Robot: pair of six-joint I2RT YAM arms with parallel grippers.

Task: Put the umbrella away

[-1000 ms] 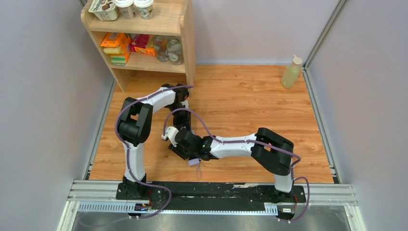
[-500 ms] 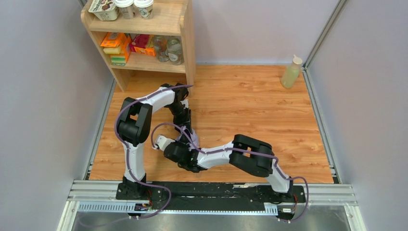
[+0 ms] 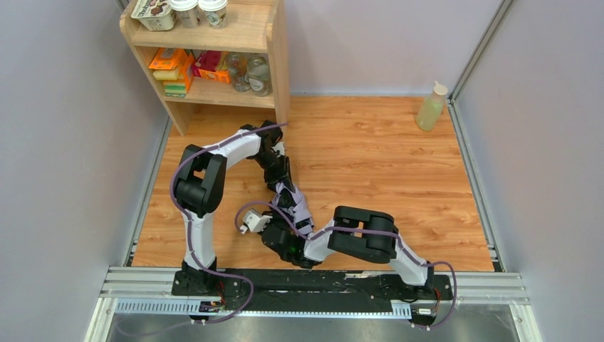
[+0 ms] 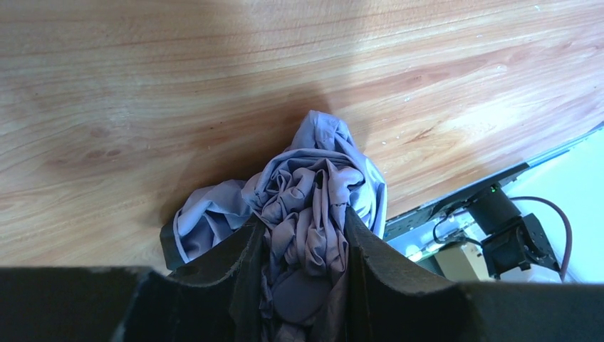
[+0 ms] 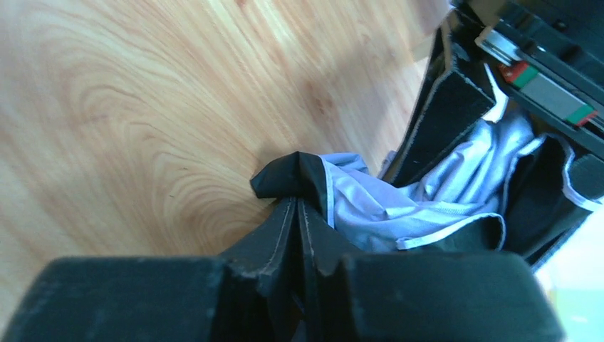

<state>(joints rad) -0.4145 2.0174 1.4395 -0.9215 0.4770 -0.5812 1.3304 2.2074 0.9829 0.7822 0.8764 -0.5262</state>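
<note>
The left pincer (image 4: 303, 221) is clenched on a bunched wad of lilac canopy from the umbrella (image 4: 313, 167), which spills ahead of its fingertips onto the wooden table (image 4: 142, 85). The right pincer (image 5: 296, 206), close beyond it, pinches a dark-edged fold of the same fabric. Probably one arm anchors the bundle while the other gathers it tighter.

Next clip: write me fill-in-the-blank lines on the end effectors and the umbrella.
1. The left end effector grips the umbrella by its bunched ____ fabric.
2. The right end effector is ____ (open or shut) on a fold of it.
3. The bottle stands at the far ____ corner.
Missing words: lilac; shut; right.
</note>
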